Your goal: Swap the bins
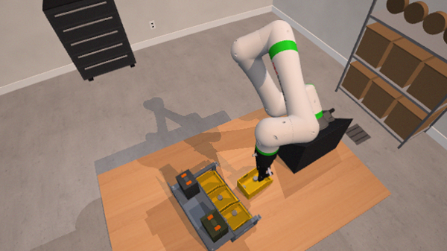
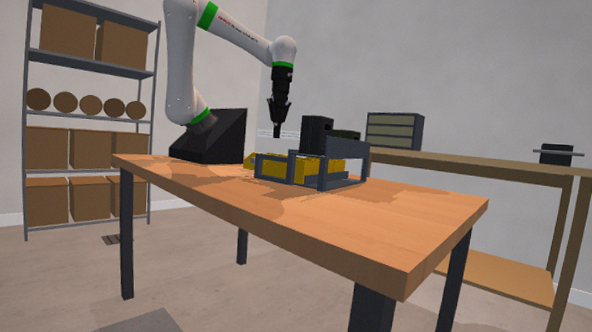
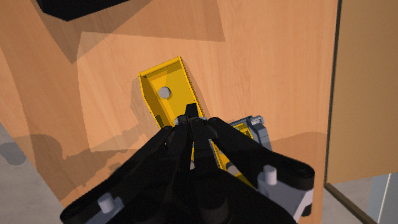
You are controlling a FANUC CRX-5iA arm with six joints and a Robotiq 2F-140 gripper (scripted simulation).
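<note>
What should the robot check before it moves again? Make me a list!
1. Pincer free: ok, shut with nothing in it.
2. Table bin upright, part inside: ok.
3. Empty bin off the shelf: not ok, it stands in its spot.
4. Neighbour bins keep their parts: ok.
5. Pincer above the table bin: ok.
6. Room under the low board: cannot tell.
</note>
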